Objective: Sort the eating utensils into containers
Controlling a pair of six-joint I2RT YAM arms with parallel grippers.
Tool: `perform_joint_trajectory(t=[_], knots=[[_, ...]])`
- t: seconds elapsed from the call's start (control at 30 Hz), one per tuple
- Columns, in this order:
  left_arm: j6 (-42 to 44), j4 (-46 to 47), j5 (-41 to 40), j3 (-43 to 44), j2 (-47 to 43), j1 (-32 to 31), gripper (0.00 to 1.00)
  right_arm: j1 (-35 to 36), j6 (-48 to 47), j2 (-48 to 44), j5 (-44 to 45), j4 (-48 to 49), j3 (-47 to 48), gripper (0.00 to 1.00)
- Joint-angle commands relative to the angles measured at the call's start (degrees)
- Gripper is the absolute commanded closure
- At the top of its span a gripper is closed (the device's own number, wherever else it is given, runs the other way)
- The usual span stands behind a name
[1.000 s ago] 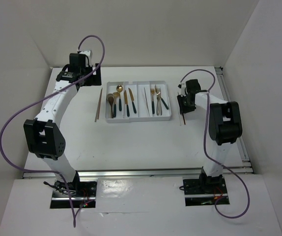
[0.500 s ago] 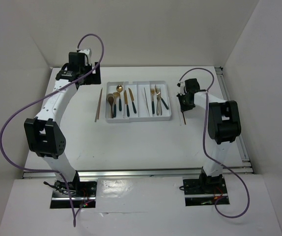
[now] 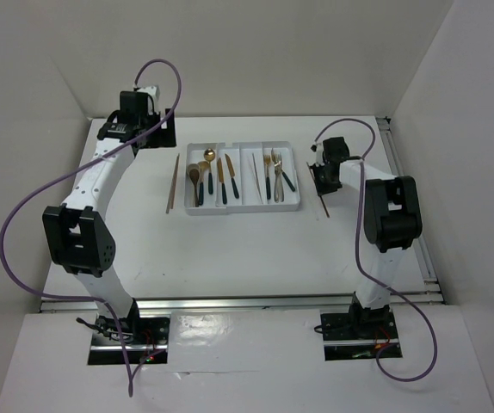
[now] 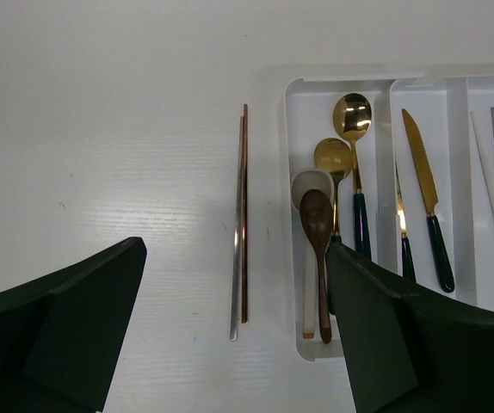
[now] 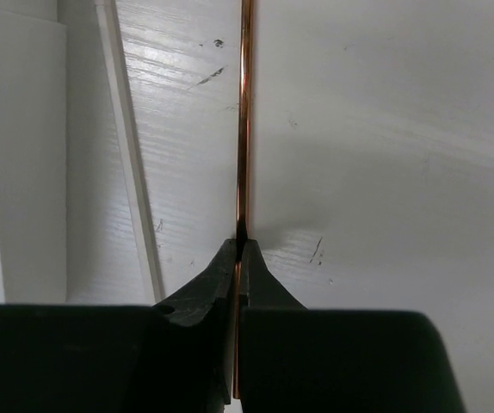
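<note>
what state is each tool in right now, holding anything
Left tool: open, holding nothing.
Right tool: closed on a chopstick.

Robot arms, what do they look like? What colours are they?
Both arms are white tubes with chunky black joint blocks: the left arm and the right arm. A thin purple cable loops along each one. The left hand has two dark wedge-shaped fingers. The right hand has dark fingers that taper to thin tips.
</note>
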Motion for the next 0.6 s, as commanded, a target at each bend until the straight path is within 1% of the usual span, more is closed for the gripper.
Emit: perform_joint_trajectory(t=[0.0,0.07,0.13,0.2,0.23,0.33,0.43,0.5,0.57], knots=[[-1.2,1.6,0.4,2.0,-1.0,0.3,0.00,0.4,3.4,-3.9,3.1,-2.0,4.2,1.00],[-1.8,2.9,0.4,-0.5,-2.8,0.3,0.00,0.4,6.2,-7.2,3.1,-2.0,7.0,1.00],[-1.8,5.9,-0.7,-2.5,-4.5,0.3,0.00,0.4,8.5,-9.3,1.1,-2.5,12.1,1.00],[-3.0,8.2,-1.4,-5.1,-6.9,0.3,0.00,1.9,12.0,-9.4,-2.3,-4.0,17.3,1.00],[-3.0,8.9,-2.0,-5.8,-7.6,0.3,0.00,2.6,13.2,-9.4,-2.4,-4.0,18.7,1.00],[-4.0,8.9,-3.2,-7.0,-8.7,0.3,0.00,5.3,19.6,-9.4,-7.3,-4.0,22.9,1.00],[-4.7,7.5,-5.5,-6.5,-8.7,0.3,0.00,9.6,27.3,-7.5,-10.6,-3.3,25.0,1.00],[-6.0,5.7,-8.2,-6.5,-8.7,0.3,0.00,12.9,32.2,-4.6,-12.8,-2.6,26.6,1.00],[-6.0,5.0,-9.8,-6.5,-9.2,0.3,0.00,16.2,34.9,-1.3,-13.3,-3.1,29.8,1.00]])
